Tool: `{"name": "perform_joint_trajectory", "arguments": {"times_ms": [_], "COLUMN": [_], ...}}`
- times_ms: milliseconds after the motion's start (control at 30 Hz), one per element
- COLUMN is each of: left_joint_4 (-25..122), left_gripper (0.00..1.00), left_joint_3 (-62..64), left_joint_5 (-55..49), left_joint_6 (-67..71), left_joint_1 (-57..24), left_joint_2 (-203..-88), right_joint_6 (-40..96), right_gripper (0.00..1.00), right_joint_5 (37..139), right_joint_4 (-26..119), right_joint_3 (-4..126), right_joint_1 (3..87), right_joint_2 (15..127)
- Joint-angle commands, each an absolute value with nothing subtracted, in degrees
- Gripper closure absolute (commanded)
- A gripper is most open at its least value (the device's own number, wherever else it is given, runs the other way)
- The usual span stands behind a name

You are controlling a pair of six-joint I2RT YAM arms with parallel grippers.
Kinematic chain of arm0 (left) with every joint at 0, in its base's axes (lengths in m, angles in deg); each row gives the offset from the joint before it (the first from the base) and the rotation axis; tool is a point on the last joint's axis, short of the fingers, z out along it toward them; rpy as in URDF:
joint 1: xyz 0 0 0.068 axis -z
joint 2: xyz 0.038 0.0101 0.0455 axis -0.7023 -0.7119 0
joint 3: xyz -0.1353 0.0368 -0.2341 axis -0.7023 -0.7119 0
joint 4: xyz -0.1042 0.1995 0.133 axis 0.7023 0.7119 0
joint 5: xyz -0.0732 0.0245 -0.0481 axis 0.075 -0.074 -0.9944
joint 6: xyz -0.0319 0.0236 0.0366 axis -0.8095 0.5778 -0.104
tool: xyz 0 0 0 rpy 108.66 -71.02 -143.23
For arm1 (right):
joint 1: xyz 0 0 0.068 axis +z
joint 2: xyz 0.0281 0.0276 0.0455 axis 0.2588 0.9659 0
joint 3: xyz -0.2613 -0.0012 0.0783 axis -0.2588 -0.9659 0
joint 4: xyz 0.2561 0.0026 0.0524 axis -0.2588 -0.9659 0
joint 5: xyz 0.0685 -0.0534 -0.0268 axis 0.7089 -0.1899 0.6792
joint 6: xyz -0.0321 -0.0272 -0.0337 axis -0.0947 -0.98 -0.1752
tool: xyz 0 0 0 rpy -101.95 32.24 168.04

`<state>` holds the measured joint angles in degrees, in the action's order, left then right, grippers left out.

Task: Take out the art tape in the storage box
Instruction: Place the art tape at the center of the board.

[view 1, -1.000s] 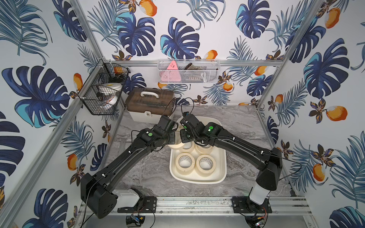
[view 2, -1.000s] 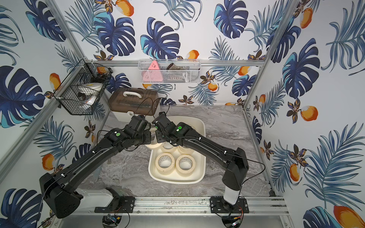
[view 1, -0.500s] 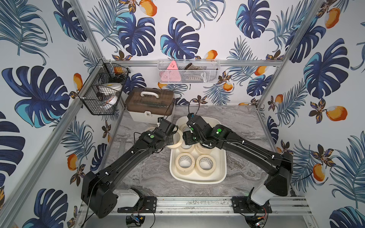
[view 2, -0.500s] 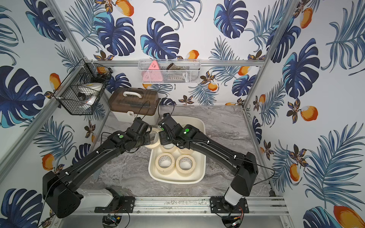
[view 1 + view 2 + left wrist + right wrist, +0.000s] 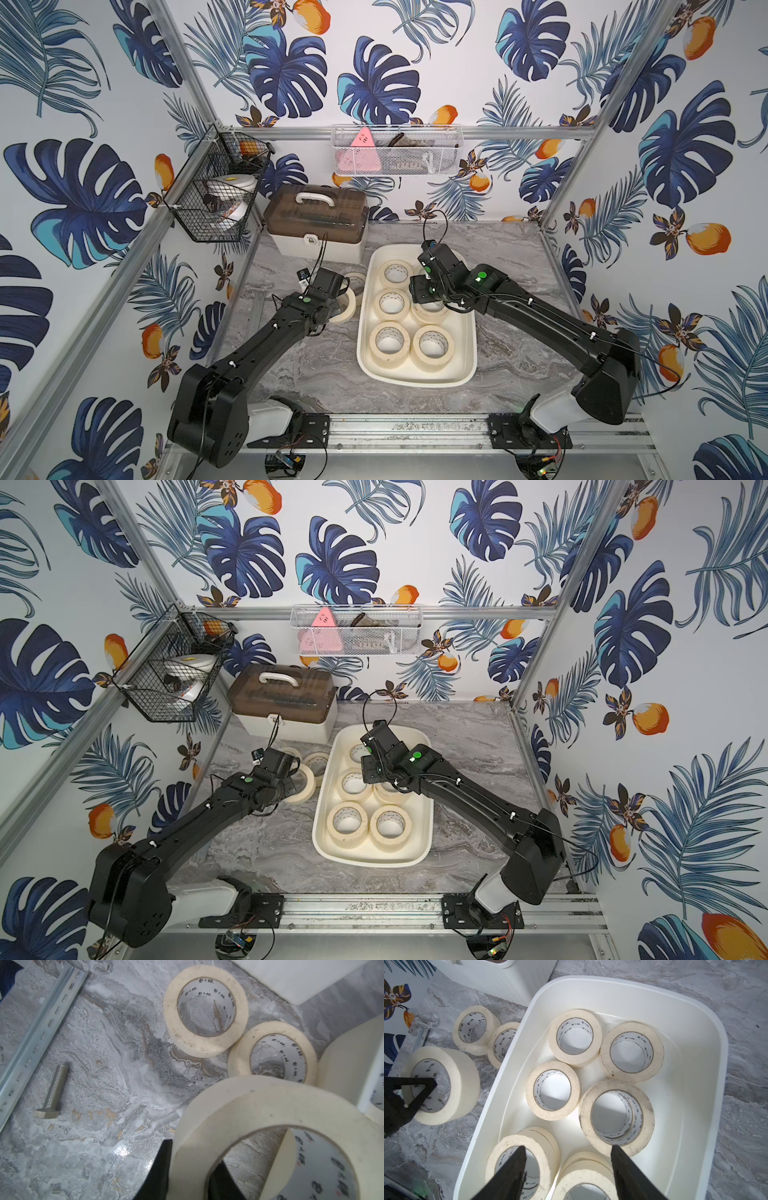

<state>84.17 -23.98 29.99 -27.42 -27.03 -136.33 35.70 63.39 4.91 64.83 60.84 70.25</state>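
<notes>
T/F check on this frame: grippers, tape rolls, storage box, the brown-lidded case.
1. The right gripper is open, holding nothing. True.
2. The storage box is empty. False: several art tape rolls lie in it.
3. The left gripper grips a roll outside the box. True.
4. The brown-lidded case stands open. False: its lid is shut.
5. A bolt lies on the table. True.
</notes>
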Motion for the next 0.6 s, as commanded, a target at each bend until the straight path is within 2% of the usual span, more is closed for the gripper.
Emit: {"name": "perform_joint_trajectory", "arguments": {"times_ms": [0, 300, 567], "left_joint_4": [78.78, 72.98, 69.15], "left_gripper": [1.0, 1.0, 1.0], "left_joint_3": [-26.15, -33.15, -33.79], "left_joint_5": [28.67, 25.49, 23.68], "left_joint_6": [-28.25, -26.89, -25.48], "left_joint_1": [-27.38, -27.3, -26.04], "left_joint_2": [-137.67, -140.73, -145.9], "right_joint_6": [36.72, 36.34, 36.3], "right_gripper": [0.33, 0.33, 0.33], "right_joint_5": [65.2, 65.18, 66.26], "right_joint_4": [6.48, 5.69, 6.77], "right_joint_3": [63.31, 61.06, 59.49], "right_joint_1": [59.23, 55.04, 53.43], "right_joint_2": [68.93, 67.02, 66.48]}}
